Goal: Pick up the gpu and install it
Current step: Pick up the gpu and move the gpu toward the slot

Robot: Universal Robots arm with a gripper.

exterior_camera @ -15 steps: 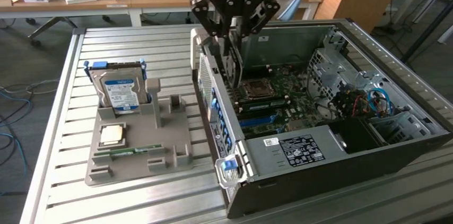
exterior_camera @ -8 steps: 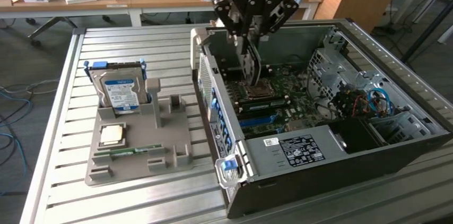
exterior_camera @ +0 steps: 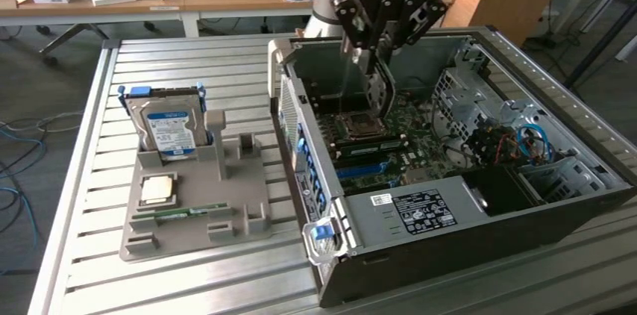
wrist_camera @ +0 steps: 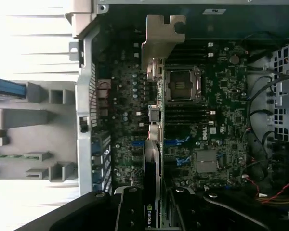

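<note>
The gpu (exterior_camera: 380, 95) is a thin dark card hanging on edge inside the open computer case (exterior_camera: 418, 251), just above the motherboard (exterior_camera: 398, 136). My gripper (exterior_camera: 377, 57) reaches down from above and is shut on the card's upper edge. In the wrist view the gpu (wrist_camera: 154, 125) appears edge-on, with its silver bracket (wrist_camera: 160, 38) towards the case's rear wall and a green-lettered label beside my fingers (wrist_camera: 130, 209). The card sits over the board next to the CPU socket (wrist_camera: 183, 84) and near the blue expansion slots (wrist_camera: 176, 142).
On the exterior view's left, a grey fixture tray (exterior_camera: 234, 203) on the slatted metal table (exterior_camera: 149, 278) holds a hard drive (exterior_camera: 171, 128), a CPU (exterior_camera: 157, 189) and a RAM stick (exterior_camera: 179, 216). Cables and the drive cage crowd the case's right side.
</note>
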